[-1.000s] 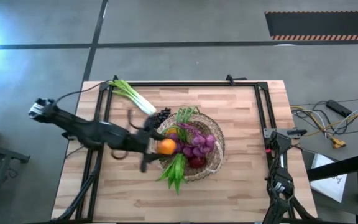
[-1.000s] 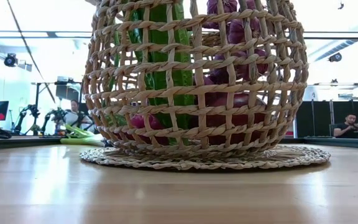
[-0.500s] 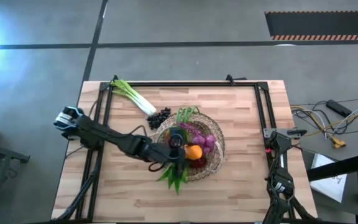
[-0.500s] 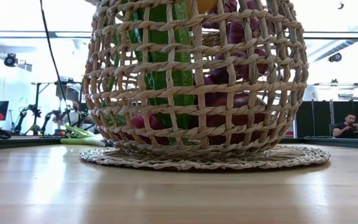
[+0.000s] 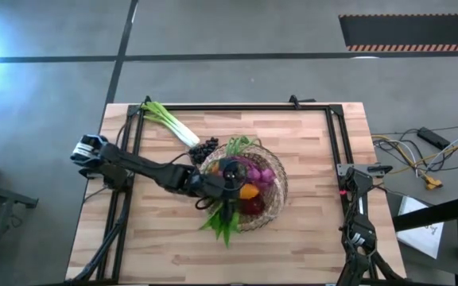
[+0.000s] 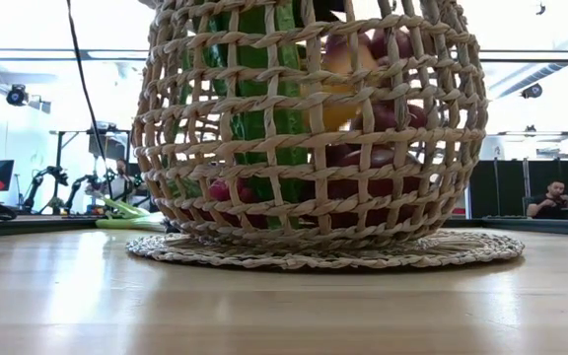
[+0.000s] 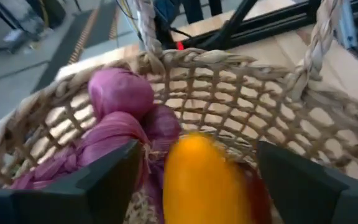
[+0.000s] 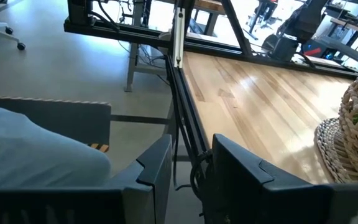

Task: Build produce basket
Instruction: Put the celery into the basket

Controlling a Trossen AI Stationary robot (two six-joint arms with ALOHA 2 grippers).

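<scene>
a pale wood table (image 5: 308, 143) with a black frame (image 5: 336, 135) along its edges stands on a grey floor (image 5: 237, 28). a black-and-orange striped mat (image 5: 408, 32) lies on the floor far off. loose cables (image 5: 416, 155) lie beside the table. a person (image 6: 552, 197) sits in the room behind.

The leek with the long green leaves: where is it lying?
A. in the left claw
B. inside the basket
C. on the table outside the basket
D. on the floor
C: seen from above, the leek lies on the table, apart from the basket.
</scene>
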